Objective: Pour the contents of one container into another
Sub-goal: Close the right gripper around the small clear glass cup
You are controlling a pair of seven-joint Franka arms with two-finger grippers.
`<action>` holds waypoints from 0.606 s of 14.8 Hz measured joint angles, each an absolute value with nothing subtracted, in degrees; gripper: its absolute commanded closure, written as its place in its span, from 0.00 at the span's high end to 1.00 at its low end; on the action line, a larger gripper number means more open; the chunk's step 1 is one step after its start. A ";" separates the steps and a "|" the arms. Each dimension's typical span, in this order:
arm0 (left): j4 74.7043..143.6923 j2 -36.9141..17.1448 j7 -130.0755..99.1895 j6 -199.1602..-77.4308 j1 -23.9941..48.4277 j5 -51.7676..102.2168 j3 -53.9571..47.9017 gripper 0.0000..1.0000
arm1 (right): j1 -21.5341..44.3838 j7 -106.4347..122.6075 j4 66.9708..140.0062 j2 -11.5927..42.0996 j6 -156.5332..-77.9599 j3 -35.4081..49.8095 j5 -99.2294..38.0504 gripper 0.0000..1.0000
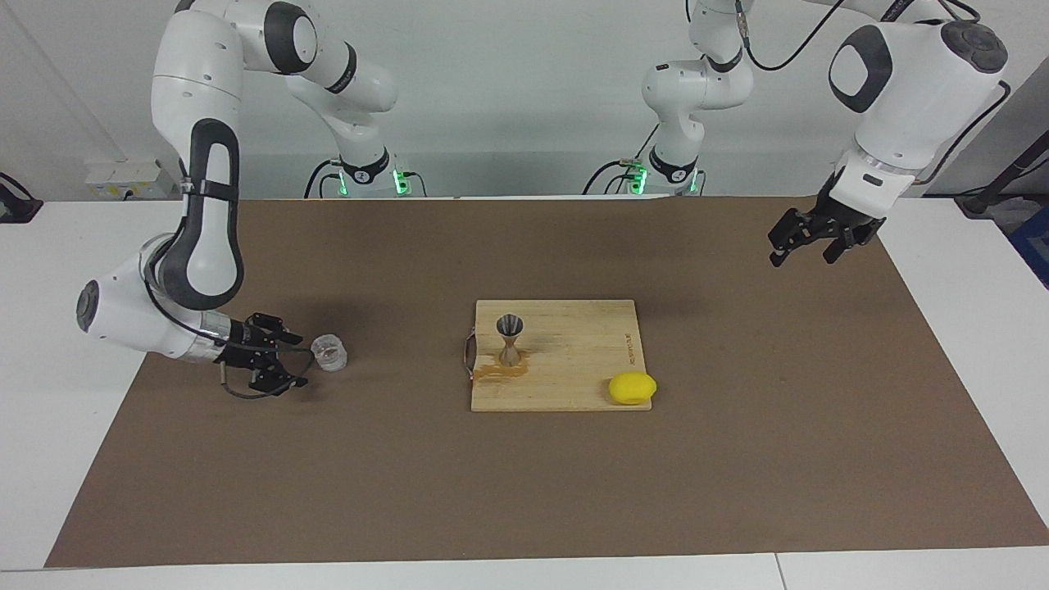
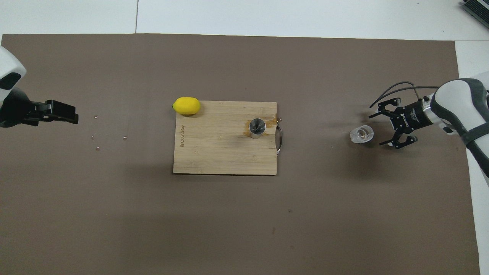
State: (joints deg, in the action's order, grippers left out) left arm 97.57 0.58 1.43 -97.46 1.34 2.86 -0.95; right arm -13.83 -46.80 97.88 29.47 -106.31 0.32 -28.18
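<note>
The clear glass tumbler (image 1: 330,352) stands upright on the brown mat toward the right arm's end of the table; it also shows in the overhead view (image 2: 361,134). My right gripper (image 1: 295,359) (image 2: 376,129) is low beside it, open, with the fingers pointing at the glass but apart from it. The metal jigger (image 1: 510,339) (image 2: 256,127) stands upright on the wooden cutting board (image 1: 574,360) (image 2: 221,149). My left gripper (image 1: 801,258) (image 2: 63,113) waits open and empty, raised over the mat at the left arm's end.
A yellow lemon (image 1: 632,388) (image 2: 186,105) lies on the board's corner farthest from the robots. A brownish spill (image 1: 500,373) (image 2: 269,123) marks the board by the jigger's base. A few small crumbs (image 2: 97,148) lie on the mat under the left gripper.
</note>
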 measured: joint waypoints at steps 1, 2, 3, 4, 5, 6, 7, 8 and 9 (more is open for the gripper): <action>97.49 1.41 3.03 -95.86 1.34 2.22 -1.15 1.00 | -13.84 -46.80 98.21 29.47 -106.37 0.32 -28.73 0.99; 97.30 2.33 3.71 -94.36 1.34 1.86 -1.32 1.00 | -13.84 -46.80 98.53 29.47 -106.53 0.32 -29.49 0.99; 97.15 3.42 3.93 -92.89 1.34 1.66 -1.43 1.00 | -13.84 -46.80 98.96 29.45 -106.83 0.32 -30.04 0.99; 97.14 4.47 4.03 -91.93 1.34 1.55 -1.52 1.00 | -13.84 -46.80 99.51 29.43 -107.02 0.33 -30.27 0.99; 97.13 5.23 4.08 -91.58 1.34 1.51 -1.55 1.00 | -13.80 -46.80 100.17 29.37 -107.11 0.37 -30.32 0.99; 97.01 5.61 4.13 -91.47 1.34 1.51 -1.54 1.00 | -13.73 -46.80 100.80 29.28 -107.37 0.46 -30.33 0.99; 96.41 5.60 4.16 -90.98 1.34 1.48 -1.54 1.00 | -13.63 -46.80 101.28 29.21 -107.94 0.54 -30.49 0.99; 95.28 5.30 4.20 -89.55 1.34 1.44 -1.54 1.00 | -13.55 -46.80 101.62 29.13 -108.34 0.61 -31.15 0.99; 93.83 4.86 4.25 -87.88 1.34 1.41 -1.55 1.00 | -13.48 -46.80 101.93 29.03 -108.54 0.65 -32.16 0.99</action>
